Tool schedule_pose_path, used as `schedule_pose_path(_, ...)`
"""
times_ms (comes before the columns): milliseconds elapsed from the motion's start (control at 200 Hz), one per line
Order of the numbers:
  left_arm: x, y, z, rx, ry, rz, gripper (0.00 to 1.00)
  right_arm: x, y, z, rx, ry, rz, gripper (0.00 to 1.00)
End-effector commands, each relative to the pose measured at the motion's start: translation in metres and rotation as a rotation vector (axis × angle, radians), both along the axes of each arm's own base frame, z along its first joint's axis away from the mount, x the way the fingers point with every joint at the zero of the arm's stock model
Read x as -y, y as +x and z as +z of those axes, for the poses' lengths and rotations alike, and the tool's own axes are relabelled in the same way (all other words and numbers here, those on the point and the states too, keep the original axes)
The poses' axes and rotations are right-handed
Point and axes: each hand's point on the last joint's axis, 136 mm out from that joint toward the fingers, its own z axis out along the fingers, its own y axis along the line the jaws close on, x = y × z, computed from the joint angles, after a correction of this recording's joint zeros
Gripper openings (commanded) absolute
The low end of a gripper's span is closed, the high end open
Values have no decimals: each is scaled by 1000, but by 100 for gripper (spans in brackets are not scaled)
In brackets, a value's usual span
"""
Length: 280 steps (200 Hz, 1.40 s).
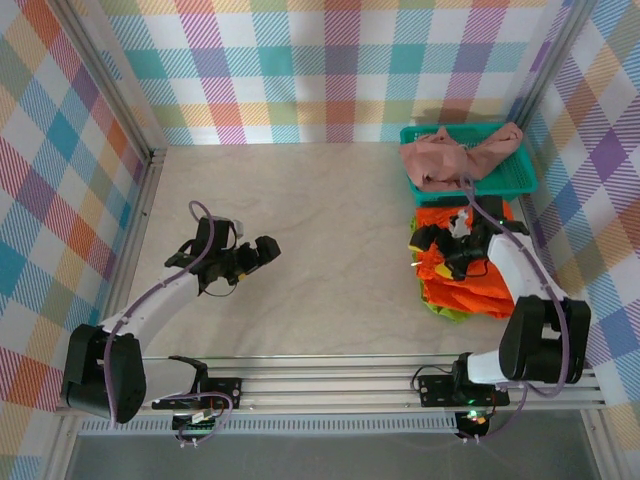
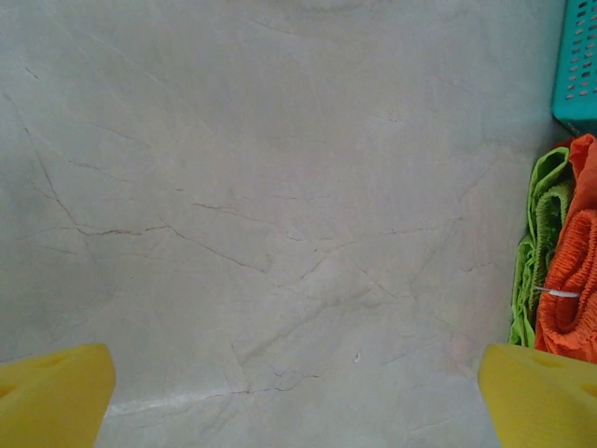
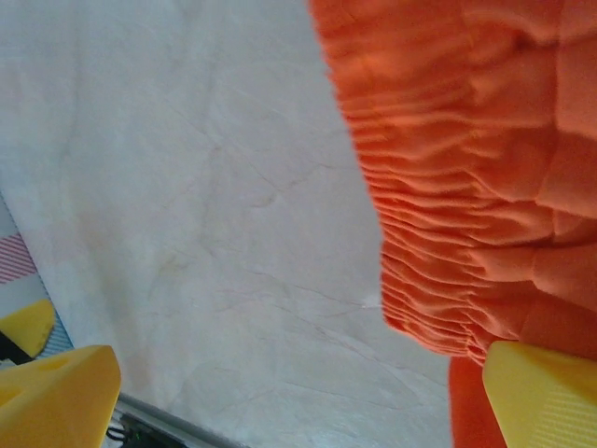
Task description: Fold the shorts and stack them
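My left gripper hangs over the bare table, left of the middle, with its jaws spread wide and nothing between them. In its own wrist view, its gripper has only pale, veined table top below it.

My right gripper is at the left edge of the orange shorts, and its jaws are also wide apart. From that wrist, the gripper clamps nothing. The gathered orange waistband runs down to one yellow finger (whether it touches the fabric I cannot tell).

The orange shorts lie on the right side of the table, on top of the green shorts, which peek out at the near and left edges. My left wrist view shows the green pair lying just left of the orange.

The pink shorts sit crumpled in the teal basket, just beyond the pile near the far right corner.
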Motion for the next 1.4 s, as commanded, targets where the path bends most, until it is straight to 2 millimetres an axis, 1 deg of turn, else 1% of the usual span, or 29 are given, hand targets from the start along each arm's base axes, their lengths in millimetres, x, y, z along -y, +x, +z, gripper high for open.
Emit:
schedule_pose_path(0, -2, -1, 7, 13, 8, 3, 100, 5, 34, 75, 253, -29, -82, 99)
schedule_pose_path(40, -2, -1, 8, 13, 7, 3, 100, 7, 43, 90, 302, -37, -121, 99)
schedule_pose_path(95, -2, -1, 8, 14, 8, 6, 100, 16, 58, 108, 357, -62, -194, 100)
schedule_pose_path(170, -2, -1, 8, 13, 8, 5, 100, 25, 80, 124, 383, -74, -292, 100)
schedule_pose_path(255, -2, -1, 9, 13, 11, 5, 100, 27, 107, 134, 375, -48, -385, 100)
schedule_pose_path(350, -3, -1, 10, 9, 16, 4, 100, 30, 136, 136, 349, -16, -493, 100)
schedule_pose_path(425, -3, -1, 11, 11, 18, 6, 100, 34, 159, 128, 322, -3, -580, 98)
schedule_pose_path(525, -4, -2, 12, 11, 20, 7, 100, 41, 182, 116, 288, -15, -646, 95)
schedule_pose_path(575, -5, -3, 12, 9, 25, 7, 100, 42, 195, 111, 283, -17, -655, 94)
schedule_pose_path(685, -6, -4, 12, 4, 37, 3, 100, 41, 220, 92, 245, -23, -659, 90)
schedule_pose_path(705, -6, -5, 11, 4, 40, 2, 100, 40, 224, 92, 246, -20, -653, 89)
schedule_pose_path(810, -8, -6, 11, 0, 51, 1, 100, 33, 240, 78, 200, 6, -636, 87)
schedule_pose_path(985, -10, -8, 8, -4, 68, -3, 100, 29, 254, 59, 148, 40, -665, 82)
schedule_pose_path(1170, -12, -9, 6, -10, 75, 0, 100, 27, 257, 37, 78, 37, -673, 81)
schedule_pose_path(1240, -11, -8, 6, -9, 75, -2, 100, 24, 261, 32, 71, 49, -666, 80)
schedule_pose_path(1395, -12, -8, 5, -12, 81, -2, 100, 19, 266, 20, 46, 68, -657, 70)
